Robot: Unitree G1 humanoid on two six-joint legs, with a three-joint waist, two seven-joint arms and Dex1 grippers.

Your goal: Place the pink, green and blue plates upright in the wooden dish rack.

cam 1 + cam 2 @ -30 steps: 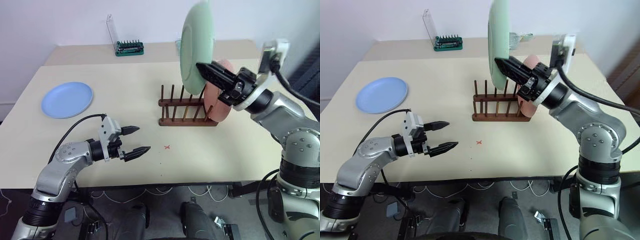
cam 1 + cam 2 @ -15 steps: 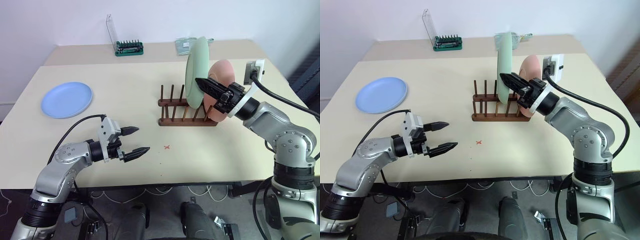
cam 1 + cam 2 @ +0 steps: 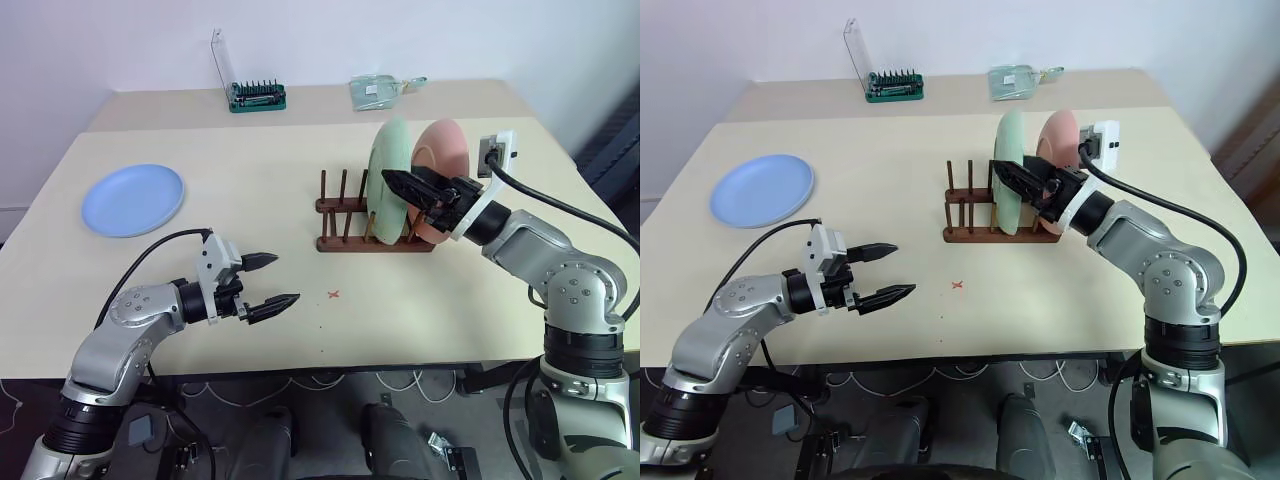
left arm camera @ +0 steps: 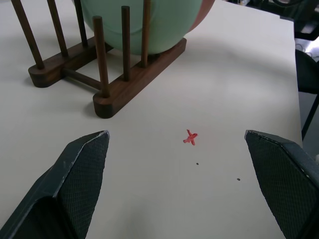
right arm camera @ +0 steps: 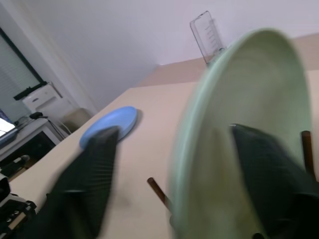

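With the green plate (image 3: pixel 388 182) and pink plate (image 3: pixel 443 150) upright in the wooden dish rack (image 3: pixel 372 227), the blue plate (image 3: pixel 133 198) lies flat far-left on the table (image 3: pixel 260 180), nearer the empty, spread left pincer (image 3: pixel 268 282) than the right pincer (image 3: pixel 398 183), jaws parted astride the green plate.

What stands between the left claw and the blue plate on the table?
Nothing visible does. Bare table lies between the open left claw and the blue plate, which lies flat, apart from the wooden dish rack.

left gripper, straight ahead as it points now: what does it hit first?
Probably the wooden dish rack, near its end post. The open left gripper points across bare table toward it; the red cross mark lies between. Depth is uncertain.
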